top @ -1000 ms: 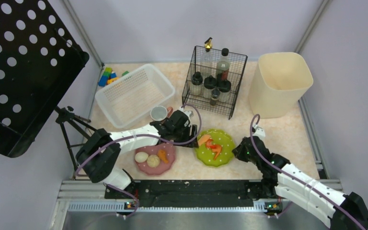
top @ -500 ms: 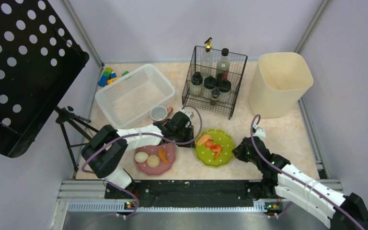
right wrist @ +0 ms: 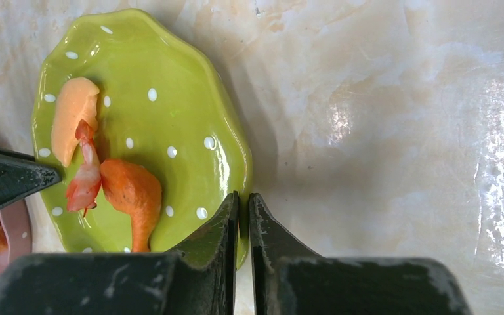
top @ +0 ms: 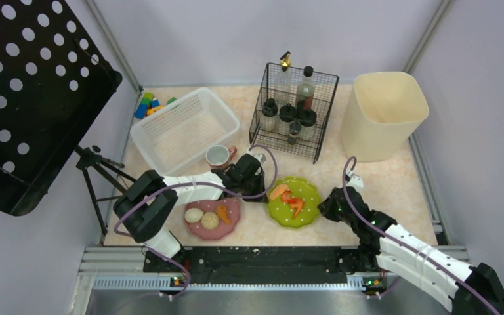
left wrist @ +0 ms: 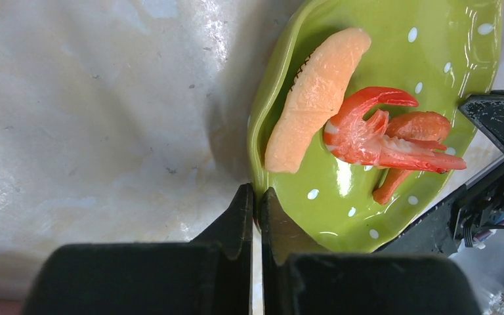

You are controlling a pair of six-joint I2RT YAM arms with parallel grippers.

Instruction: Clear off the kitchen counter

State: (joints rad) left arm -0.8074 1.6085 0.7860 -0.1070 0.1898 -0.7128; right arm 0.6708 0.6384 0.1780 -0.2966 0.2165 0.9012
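Note:
On the marbled kitchen counter sits a green dotted plate holding a pale orange slice, a red shrimp and an orange drumstick. My left gripper is shut on the plate's left rim. My right gripper is shut on the opposite rim. A pink plate with two pale buns and an orange piece lies just left of the green one.
A cup stands behind my left arm, beside a white basket. A wire rack of bottles and a cream bin stand at the back. Toy blocks lie in the far left corner. A black perforated panel on a tripod hangs off the left.
My left gripper has closed from open onto the green plate's left rim. The right gripper has stayed on the right rim, and the plate has not visibly moved.

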